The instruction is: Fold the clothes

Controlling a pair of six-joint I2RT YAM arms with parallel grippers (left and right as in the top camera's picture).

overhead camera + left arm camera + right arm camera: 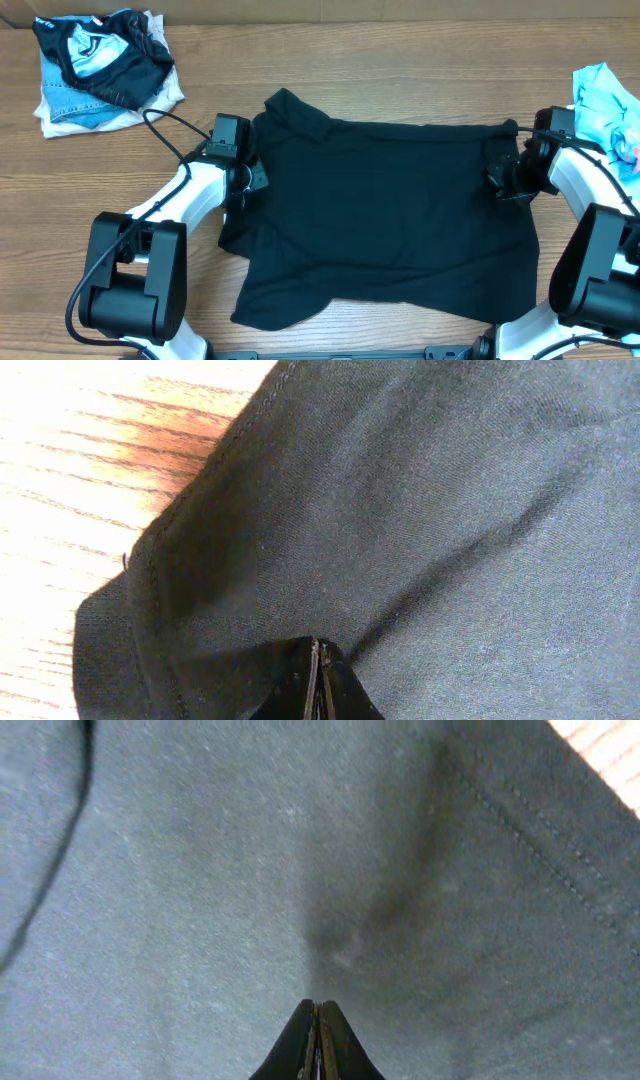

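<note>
The black T-shirt [390, 220] lies spread across the middle of the wooden table, with a sleeve bunched at its far left corner. My left gripper [255, 178] is at the shirt's left edge, jaws shut, pinching the black fabric [420, 510]. A crease runs out from the tips [318, 645], and the stitched hem shows beside the wood. My right gripper [497, 178] is at the shirt's right edge, jaws [316, 1005] shut on the fabric [200, 870], with a small pucker just ahead of them.
A pile of garments [100, 70] sits at the far left corner: black-and-pale-blue patterned, denim and white. A light blue garment [605, 105] lies at the right edge behind my right arm. The table's back edge runs along the top.
</note>
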